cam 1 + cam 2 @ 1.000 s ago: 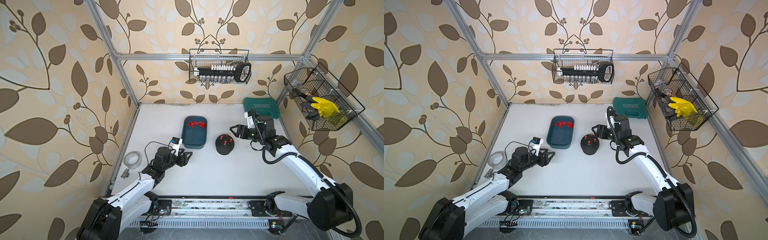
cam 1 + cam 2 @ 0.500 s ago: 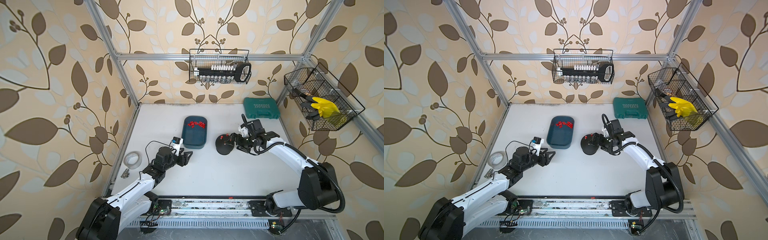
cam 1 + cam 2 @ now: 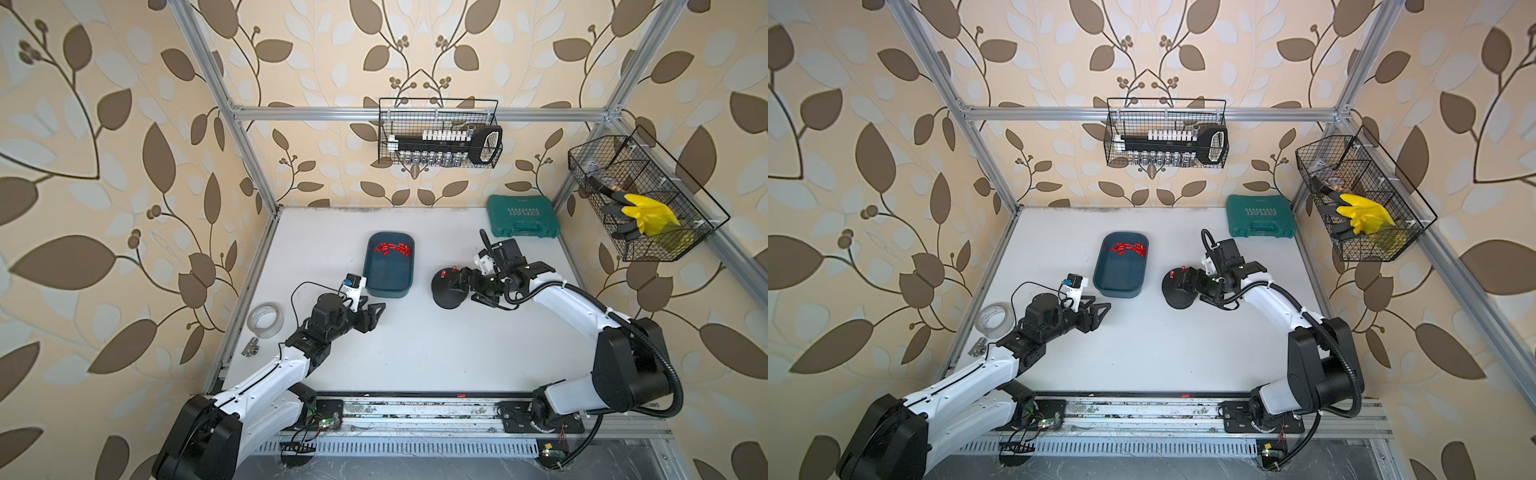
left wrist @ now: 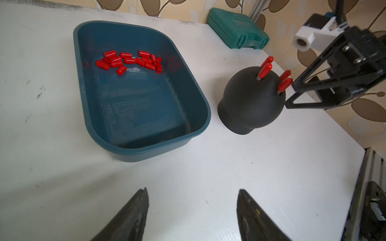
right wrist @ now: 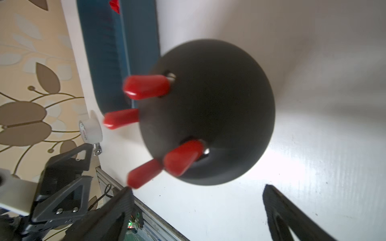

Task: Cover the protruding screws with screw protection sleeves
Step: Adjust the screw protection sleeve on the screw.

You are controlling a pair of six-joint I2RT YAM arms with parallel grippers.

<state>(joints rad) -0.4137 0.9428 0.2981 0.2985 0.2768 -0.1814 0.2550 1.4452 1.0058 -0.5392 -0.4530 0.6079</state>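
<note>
**Right gripper spread wide at the capped dome**

Right gripper (image 5: 196,189): jaws fully spread, nothing held. In the right wrist view both fingers are cut off by the frame edge and the picture is soft with blur. One fingertip (image 5: 122,202) ends right at the tip of a red cap; contact cannot be confirmed. Directly ahead of the gripper stands the black dome base (image 5: 219,104) on the white table (image 5: 313,146).

In both top views this gripper (image 3: 465,286) (image 3: 1187,284) overlaps the dome, and only two red caps show. The wrist views show all four protruding screws (image 5: 171,77). Each wears one of the screw protection sleeves (image 5: 146,86), with bare silver only at the root.

Beyond the dome lies the blue tray (image 4: 146,154), mostly cut off in the right wrist view. Spare sleeves (image 4: 129,60) cluster at one end of it.

Left gripper (image 4: 192,190): jaws apart, empty, over bare table. The tray is just ahead of it and the dome well apart.
</note>
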